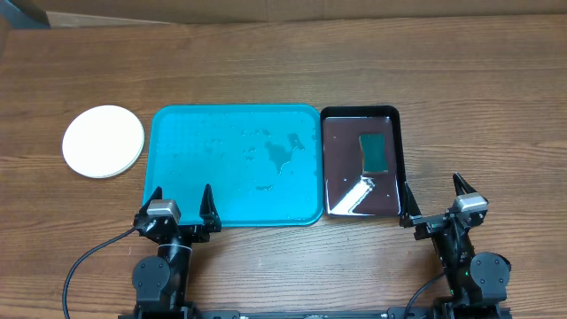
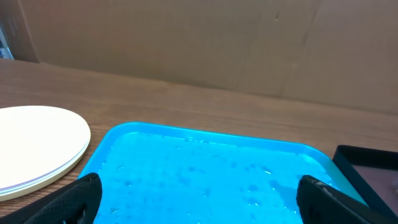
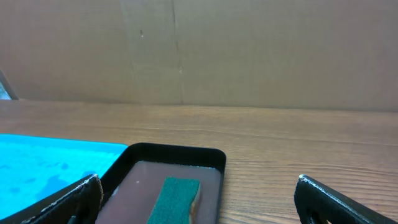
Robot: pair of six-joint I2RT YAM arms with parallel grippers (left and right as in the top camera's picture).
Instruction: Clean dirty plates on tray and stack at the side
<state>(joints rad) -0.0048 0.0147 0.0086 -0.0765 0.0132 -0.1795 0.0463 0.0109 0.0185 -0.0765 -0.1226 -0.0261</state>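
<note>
The plates (image 1: 103,141) sit in one stack on the bare wood left of the tray; only the plain white top plate and a pale rim under it show. The stack also shows at the left edge of the left wrist view (image 2: 34,146). The turquoise tray (image 1: 232,164) holds no plates, only water drops and a small puddle; it fills the lower middle of the left wrist view (image 2: 205,174). My left gripper (image 1: 180,202) is open and empty over the tray's near left edge. My right gripper (image 1: 436,197) is open and empty at the near right corner of the black tray.
A glossy black tray (image 1: 359,162) with a green sponge (image 1: 375,153) stands against the turquoise tray's right side; the sponge also shows in the right wrist view (image 3: 177,198). A cardboard wall stands behind the table.
</note>
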